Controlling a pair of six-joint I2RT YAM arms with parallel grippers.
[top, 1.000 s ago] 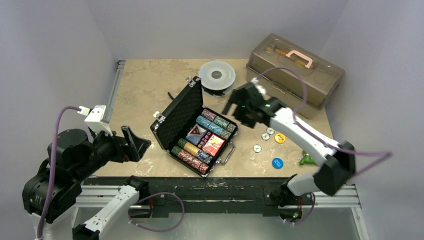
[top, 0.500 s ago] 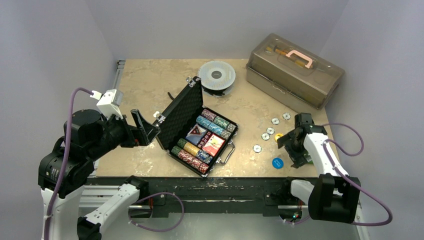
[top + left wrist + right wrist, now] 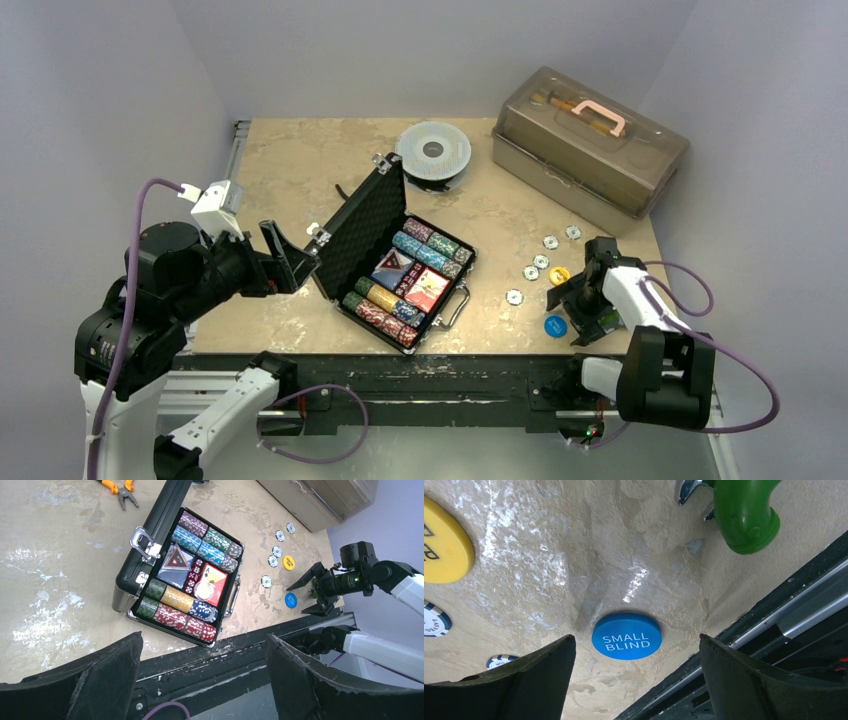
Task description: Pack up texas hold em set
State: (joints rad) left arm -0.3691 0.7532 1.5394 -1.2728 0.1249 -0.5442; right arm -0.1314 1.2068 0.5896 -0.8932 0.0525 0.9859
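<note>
Sitting open on the table (image 3: 290, 160) is the little black briefcase (image 3: 400, 290), lid (image 3: 362, 222) propped up on its left side and the foam tray facing up. Inside are rows of poker chips (image 3: 176, 620) along the near and far edges, with two card decks (image 3: 176, 564) in the middle strip and what look like red dice between them.

Not everything is in the case. To its right, five white-and-dark loose chips (image 3: 541, 261) lie scattered on the table, with a yellow disc (image 3: 559, 276) right beside them and a blue disc (image 3: 626, 635) marked SMALL BLIND nearer the front edge.

The right fingers (image 3: 529, 675) are spread wide and holding nothing. In the wrist view they sit on either side of the blue disc, with a gap on both sides. Can't tell how high above the table they are. A green-handled tool (image 3: 744, 515) lies just past that disc, near the table's right front corner.

The left fingers (image 3: 100, 680) are also wide open and empty, up off the table to the left of the case, close to the lid's edge. Whether they touch it I can't tell.

At the back, there's a brown see-through toolbox (image 3: 590, 135) with a pink handle, a round grey spool (image 3: 433, 150), and orange-handled pliers (image 3: 122, 487).
</note>
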